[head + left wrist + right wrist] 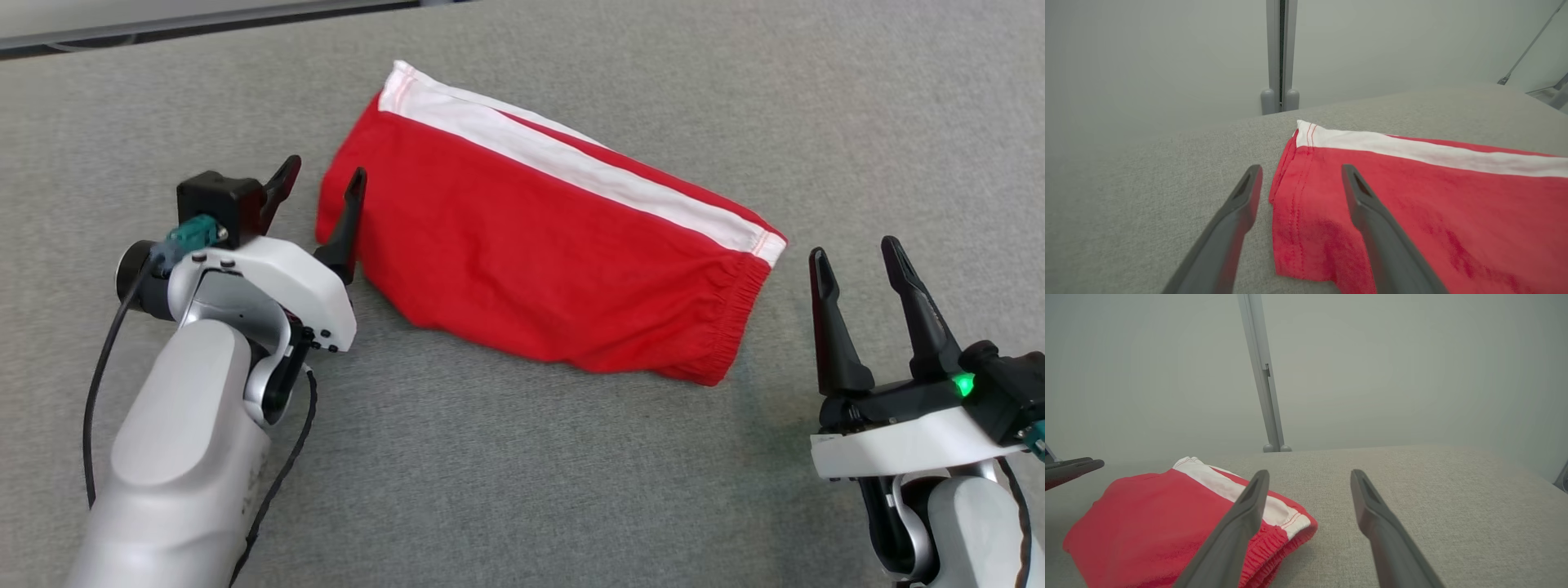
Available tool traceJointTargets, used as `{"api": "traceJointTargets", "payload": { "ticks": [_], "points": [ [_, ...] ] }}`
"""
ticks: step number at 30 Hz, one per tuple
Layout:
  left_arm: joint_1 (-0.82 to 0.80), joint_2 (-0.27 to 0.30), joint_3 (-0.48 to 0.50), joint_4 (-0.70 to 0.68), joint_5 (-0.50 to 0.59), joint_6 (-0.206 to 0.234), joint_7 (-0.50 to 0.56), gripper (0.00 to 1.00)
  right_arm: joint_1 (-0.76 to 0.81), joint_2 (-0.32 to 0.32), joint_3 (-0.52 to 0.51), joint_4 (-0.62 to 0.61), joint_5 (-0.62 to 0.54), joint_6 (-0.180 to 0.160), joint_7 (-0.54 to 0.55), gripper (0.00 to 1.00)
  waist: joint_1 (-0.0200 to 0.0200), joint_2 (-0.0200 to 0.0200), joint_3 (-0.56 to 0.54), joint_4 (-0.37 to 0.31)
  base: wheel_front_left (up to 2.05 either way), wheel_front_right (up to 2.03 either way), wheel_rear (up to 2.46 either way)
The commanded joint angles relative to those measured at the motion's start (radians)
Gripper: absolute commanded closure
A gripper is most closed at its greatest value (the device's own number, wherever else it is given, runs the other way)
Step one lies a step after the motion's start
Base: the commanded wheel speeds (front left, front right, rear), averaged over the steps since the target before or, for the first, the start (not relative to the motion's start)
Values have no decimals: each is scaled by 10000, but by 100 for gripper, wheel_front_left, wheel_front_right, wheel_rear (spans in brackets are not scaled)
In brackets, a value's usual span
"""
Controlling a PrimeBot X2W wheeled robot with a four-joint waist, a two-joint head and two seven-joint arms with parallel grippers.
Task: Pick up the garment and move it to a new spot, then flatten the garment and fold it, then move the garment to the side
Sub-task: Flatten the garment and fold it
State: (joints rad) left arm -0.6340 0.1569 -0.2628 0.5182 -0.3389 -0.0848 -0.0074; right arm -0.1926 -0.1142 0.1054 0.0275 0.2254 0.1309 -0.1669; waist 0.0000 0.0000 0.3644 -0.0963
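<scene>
The garment [539, 245] is a pair of red shorts with a white side stripe, folded flat on the grey table [506, 474], elastic waistband toward my right. My left gripper [323, 173] is open at the garment's left hem; one finger hangs over the red cloth, the other over bare table. In the left wrist view the left gripper [1299, 171] straddles the hem edge of the garment [1433, 212]. My right gripper [855, 256] stands open just right of the waistband, nothing between its fingers. In the right wrist view the right gripper [1309, 477] sits beside the garment [1147, 522].
Grey fabric table surface [1433, 490] stretches all around the garment. The table's far edge [204, 28] runs along the top left. A grey upright post [1280, 57] stands behind the table against a pale wall.
</scene>
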Motion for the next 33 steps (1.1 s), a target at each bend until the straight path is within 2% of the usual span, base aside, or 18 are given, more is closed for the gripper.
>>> {"api": "traceJointTargets", "payload": {
  "ticks": [1, 8, 9, 10, 11, 17, 23, 28, 31, 33],
  "points": [
    [-287, 60, -5, 327, -118, -73, 133, 0, -123, 10, 7, 79, -10, -3, -80, 0, 0, 0, 252, -262, 0, 0, 0],
    [-1364, 34, -390, 2550, -405, -289, 1611, 0, -77, 173, -87, 394, 125, -3, -298, 0, 0, 0, 347, -421, 0, 0, 0],
    [-1420, 8, -443, 2673, -445, -317, 1712, 17, -48, 187, -116, 411, 154, -3, -309, 0, 0, 0, 348, -417, 0, 0, 0],
    [-1469, -19, -483, 2755, -486, -336, 1758, 69, -31, 195, -126, 421, 161, -3, -318, 0, 0, 0, 345, -412, 0, 0, 0],
    [-1514, -19, -535, 2824, -494, -355, 1805, 100, -24, 202, -133, 435, 160, -3, -325, 0, 0, 0, 334, -405, 0, 0, 0],
    [-1503, -178, -459, 2920, -722, -342, 1316, 100, -77, 234, -94, 423, 135, -3, -296, 0, 0, 0, 274, -324, 0, 0, 0],
    [-638, -319, -185, 2629, -1053, -180, 468, 100, 25, 140, -89, 420, 103, -3, -214, 0, 0, 0, 20, -150, 0, 0, 0],
    [952, -463, 33, 1729, -1411, 54, -169, 100, 288, 46, -261, 374, 81, -3, -96, 0, 0, 0, -412, 312, 0, 0, 0],
    [2041, -444, -86, 1060, -1409, 231, -108, 100, 495, 57, -395, 352, 74, -3, 0, 0, 0, 0, -731, 596, 0, 0, 0],
    [3029, -375, -151, 272, -1411, 510, 59, 100, 697, 89, -429, 368, 104, -3, 113, 0, 0, 0, -1045, 753, 0, 0, 0]
  ]
}}
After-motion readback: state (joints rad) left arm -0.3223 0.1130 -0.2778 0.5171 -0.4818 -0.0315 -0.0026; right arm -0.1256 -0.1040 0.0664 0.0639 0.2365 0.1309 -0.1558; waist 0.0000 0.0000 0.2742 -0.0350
